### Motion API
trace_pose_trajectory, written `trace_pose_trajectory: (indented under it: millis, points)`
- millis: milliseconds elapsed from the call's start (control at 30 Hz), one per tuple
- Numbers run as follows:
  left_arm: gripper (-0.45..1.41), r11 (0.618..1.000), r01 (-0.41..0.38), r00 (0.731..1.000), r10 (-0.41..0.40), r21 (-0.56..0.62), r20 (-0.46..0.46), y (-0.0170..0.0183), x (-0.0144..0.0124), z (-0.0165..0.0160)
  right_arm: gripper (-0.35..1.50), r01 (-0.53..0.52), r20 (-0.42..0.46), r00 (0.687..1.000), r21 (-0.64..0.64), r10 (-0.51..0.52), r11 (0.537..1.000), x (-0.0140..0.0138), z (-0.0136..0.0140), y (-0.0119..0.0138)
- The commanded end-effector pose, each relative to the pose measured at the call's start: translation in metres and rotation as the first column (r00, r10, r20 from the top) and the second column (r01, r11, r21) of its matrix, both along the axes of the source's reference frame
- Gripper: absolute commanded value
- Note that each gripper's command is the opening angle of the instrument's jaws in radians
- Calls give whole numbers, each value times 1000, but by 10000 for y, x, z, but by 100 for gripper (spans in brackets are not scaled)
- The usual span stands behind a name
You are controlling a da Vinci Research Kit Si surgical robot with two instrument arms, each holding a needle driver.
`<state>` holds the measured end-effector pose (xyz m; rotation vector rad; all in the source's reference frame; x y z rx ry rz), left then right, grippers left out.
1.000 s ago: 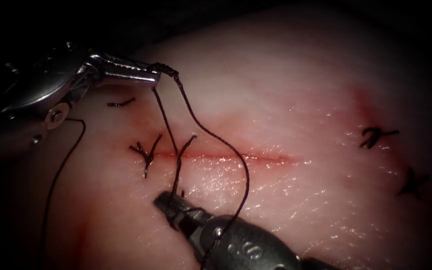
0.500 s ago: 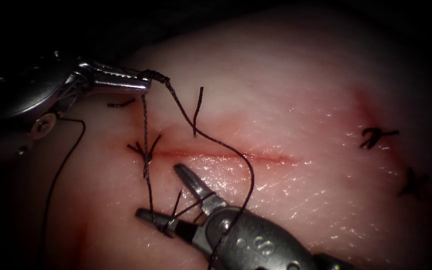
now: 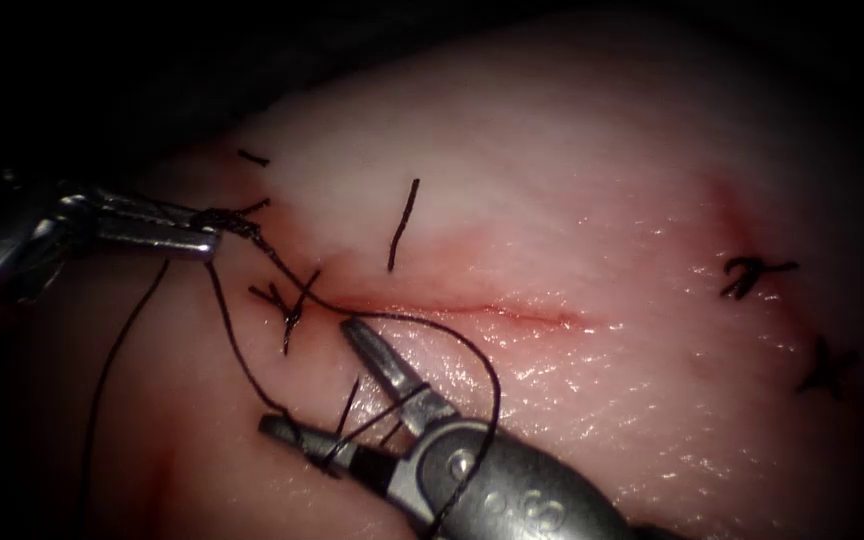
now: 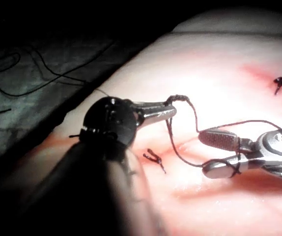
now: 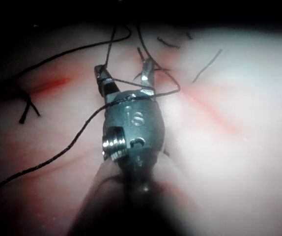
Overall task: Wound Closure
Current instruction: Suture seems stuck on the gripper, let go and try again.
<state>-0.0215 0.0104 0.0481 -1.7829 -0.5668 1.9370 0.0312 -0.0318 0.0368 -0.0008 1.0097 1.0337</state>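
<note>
While the left arm's slim silver claw (image 3: 187, 238) lies at the endoscope view's left edge, its jaws are clamped on a bunched knot of the thin black suture thread (image 3: 232, 345). From there one strand drops to the lower jaw of the right arm's grey metal claw (image 3: 317, 385), and another curves across the left end of the cut, loops round and runs down beside that tool's wrist. The right claw stands wide open with nothing clamped between its jaws, though thread lies draped across them; its upper jaw tip sits just beside the narrow red cut (image 3: 452, 312) in the pale pink pork tissue (image 3: 572, 180). A finished black knot (image 3: 287, 300) sits at the cut's left end. A short loose cut end of black thread (image 3: 402, 225) lies on the tissue above the cut. Two more dark knots (image 3: 752, 272) mark the tissue far to the right. I cannot see the needle.

Seen from the left wrist, the left claw (image 4: 168, 109) pinches the knotted thread (image 4: 183, 101), a strand sagging to the right claw (image 4: 212, 155), whose jaws gape apart.

Seen from the right wrist, the right claw (image 5: 124, 73) is spread, thread (image 5: 131, 96) crossing its jaw bases over the tissue (image 5: 229, 162).
</note>
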Motion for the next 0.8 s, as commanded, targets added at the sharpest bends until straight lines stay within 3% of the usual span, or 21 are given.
trace_pose_trajectory:
  millis: [33, 167, 233, 333, 367, 467, 667, 767, 800]
  points:
    - [-45, 1000, 11, 1000, -10, -12, 14, 9, -3, -5, 143, 29, 25, 999, -5, -29, 1000, 9, 6, 14]
    - [-45, 998, 52, 996, -50, -20, 73, 7, 3, -40, 143, 44, 39, 998, -24, -43, 999, 8, 13, 15]
    - [-45, 996, 74, 991, -69, -41, 112, 2, 9, -77, 140, 53, 47, 998, -34, -52, 998, 8, 18, 14]
    - [-45, 997, 68, 991, -62, -48, 115, -6, 13, -89, 133, 57, 46, 997, -30, -55, 998, 5, 18, 15]
    - [-45, 996, 67, 990, -60, -53, 124, -16, 19, -99, 123, 58, 45, 997, -29, -57, 998, 3, 18, 15]
    - [-45, 996, 72, 988, -63, -59, 141, -28, 27, -107, 121, 56, 45, 998, -31, -54, 998, 2, 19, 17]
    - [-45, 996, 33, 977, -14, -87, 212, -64, 46, -127, 121, 55, 45, 998, -26, -54, 998, -1, 30, 29]
    - [-45, 995, 4, 964, 23, -101, 267, -78, 54, -136, 121, 56, 45, 997, -19, -55, 998, -3, 32, 37]
    - [-45, 993, -39, 949, 72, -110, 308, -83, 59, -139, 125, 56, 42, 998, -16, -56, 998, -5, 33, 41]
